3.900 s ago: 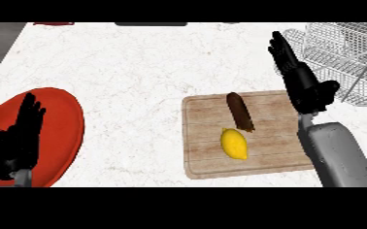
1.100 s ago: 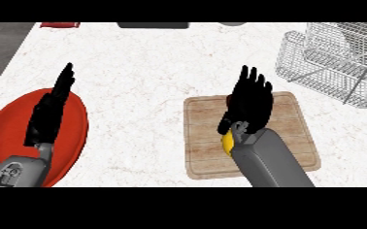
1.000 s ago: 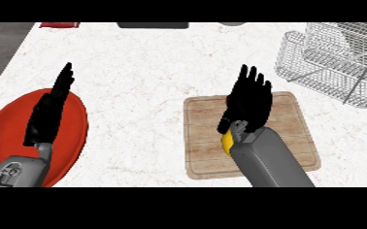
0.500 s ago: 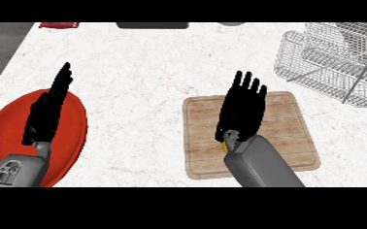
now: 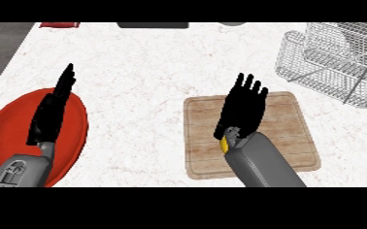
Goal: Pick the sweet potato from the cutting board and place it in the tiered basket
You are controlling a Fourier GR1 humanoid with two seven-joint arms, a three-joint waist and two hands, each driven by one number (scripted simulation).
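Right hand [image 5: 242, 107]: over the middle of the cutting board [image 5: 297, 126], fingers straight and fanned a little, pointing away toward the far side of the worktop [image 5: 165, 63]; nothing visibly held. It sits lower on the board than a second ago and its forearm now covers more of the near half.
Left hand [image 5: 52, 107]: resting, fingers up and straight, over the red plate [image 5: 77, 126] at the left; unchanged.
Sweet potato: not visible; the right hand lies over the spot where it lay earlier, at the board's centre, so it is presumably underneath, still on the board.
Yellow item [image 5: 224, 145]: only a sliver shows at the right wrist, where half a minute ago... rather, a second ago slightly less of it was in sight; the arm lies over it.
Tiered basket [image 5: 326, 63]: wire, at the far right of the worktop, well apart from the board; nothing of the task's in it that I can see.
Change noted: hand has settled down over the target, fingers not yet curled.
Meaning for the task: judged to be the last of the approach, the grasp not begun; closing round the sweet potato, lifting and carrying right to the basket all remain.
Caution: yellow item lies just beside the target, could be nudged or caught.
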